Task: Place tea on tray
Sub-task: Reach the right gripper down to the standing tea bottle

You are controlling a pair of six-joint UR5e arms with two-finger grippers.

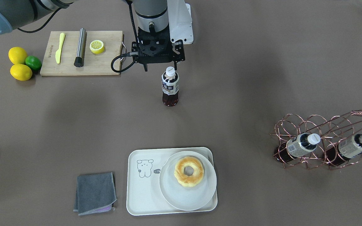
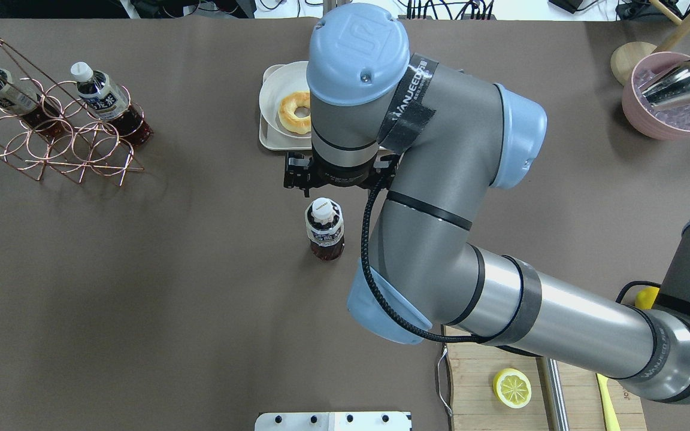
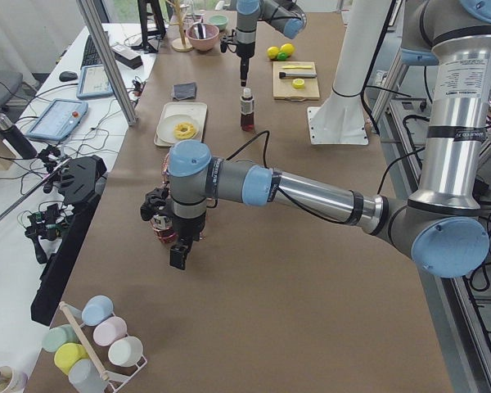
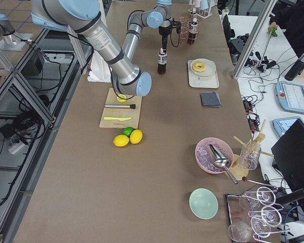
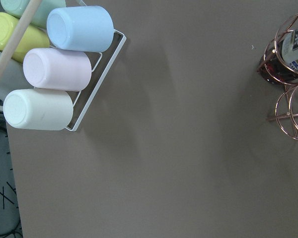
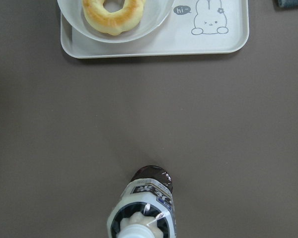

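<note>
One tea (image 1: 170,88) bottle stands upright alone at mid table, also seen as the tea (image 2: 324,230) and the tea (image 6: 146,208). My right gripper (image 1: 160,67) hangs just above and behind its white cap, fingers spread open, holding nothing. The cream tray (image 1: 137,201) with the rabbit drawing lies across the table from it, carrying a round plate (image 1: 187,197) with a doughnut (image 1: 189,172). Two more tea bottles (image 1: 300,146) stand in the copper rack (image 1: 325,138). My left gripper (image 3: 177,255) hovers by that rack; I cannot tell whether its fingers are open or closed.
A wooden cutting board (image 1: 105,62) holds a yellow knife, a metal rod and a lemon half. Lemons and a lime (image 1: 30,64) lie beside it. A grey cloth (image 1: 94,193) lies next to the tray. A pink ice bowl (image 2: 674,102) and a cup rack (image 5: 54,69) stand at the table's ends.
</note>
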